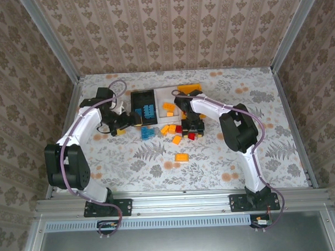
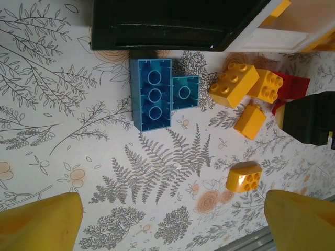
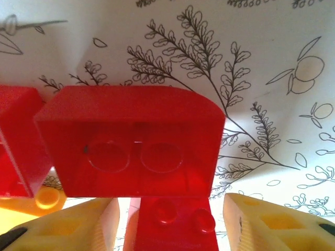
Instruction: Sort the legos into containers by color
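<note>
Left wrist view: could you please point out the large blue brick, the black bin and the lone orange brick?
large blue brick (image 2: 153, 100), left wrist view, middle socket.
black bin (image 2: 157, 36), left wrist view, near wall.
lone orange brick (image 2: 247, 179), left wrist view, studded face.

1. Left gripper (image 2: 172, 230): yellow fingertips (image 2: 44, 222) in both bottom corners, wide apart, nothing between them; floral table (image 2: 63, 104) beneath.
2. Black bin (image 2: 172, 26) along the top edge; white bin (image 2: 277, 39) against its right end.
3. Long blue brick (image 2: 152, 94) hollow side up, just below the black bin; small teal brick (image 2: 185, 93) touching its right side.
4. Four orange bricks (image 2: 233, 84) further right; red brick (image 2: 296, 86) beside them, next to a black housing (image 2: 309, 117).
</note>
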